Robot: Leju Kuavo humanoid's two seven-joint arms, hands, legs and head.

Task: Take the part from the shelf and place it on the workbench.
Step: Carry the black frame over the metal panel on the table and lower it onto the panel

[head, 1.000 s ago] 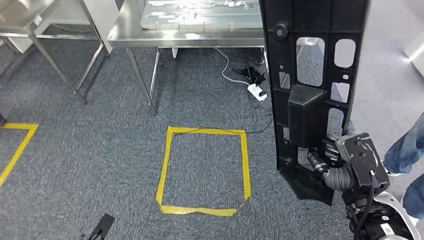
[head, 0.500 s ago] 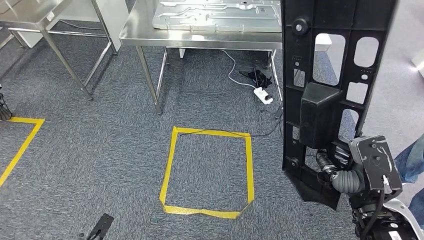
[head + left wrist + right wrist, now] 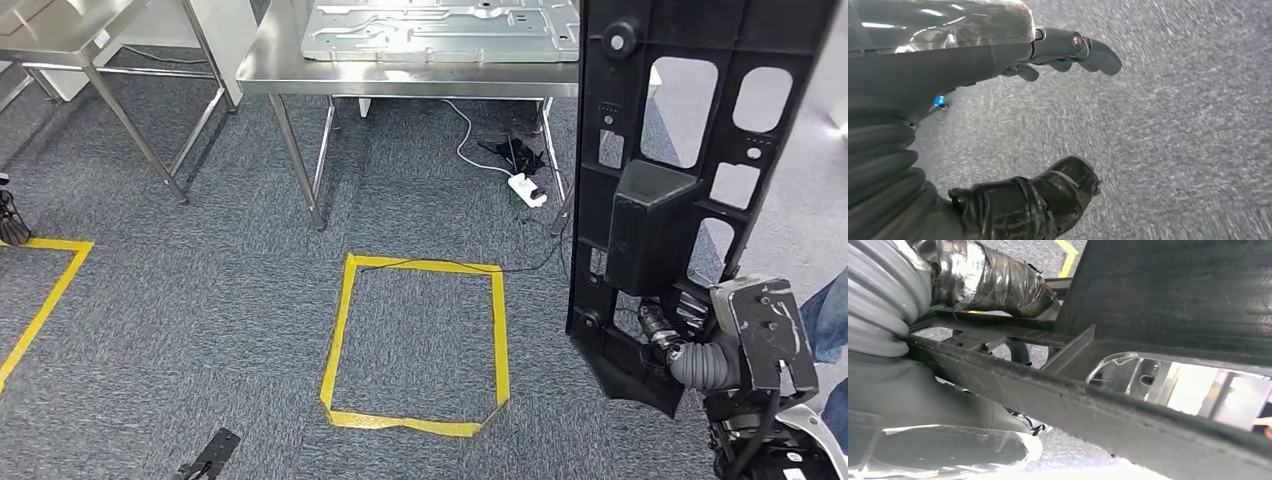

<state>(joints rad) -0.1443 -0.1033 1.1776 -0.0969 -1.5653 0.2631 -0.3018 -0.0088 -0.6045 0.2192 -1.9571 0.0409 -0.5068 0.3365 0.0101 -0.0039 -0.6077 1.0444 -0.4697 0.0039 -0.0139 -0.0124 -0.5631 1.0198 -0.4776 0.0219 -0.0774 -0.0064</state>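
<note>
The right hand (image 3: 672,338) clamps the lower end of the tall black plastic part (image 3: 680,180), holding it upright above its wrist, the steel workbench (image 3: 400,75) beyond it across grey carpet (image 3: 200,300), while the left hand (image 3: 1048,125) hangs with fingers apart, holding nothing.

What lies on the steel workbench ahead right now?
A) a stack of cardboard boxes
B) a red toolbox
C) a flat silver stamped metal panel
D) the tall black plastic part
C: a flat silver stamped metal panel lies on the stainless steel workbench, while the tall black plastic part is held upright in the right hand, apart from the bench.
</note>
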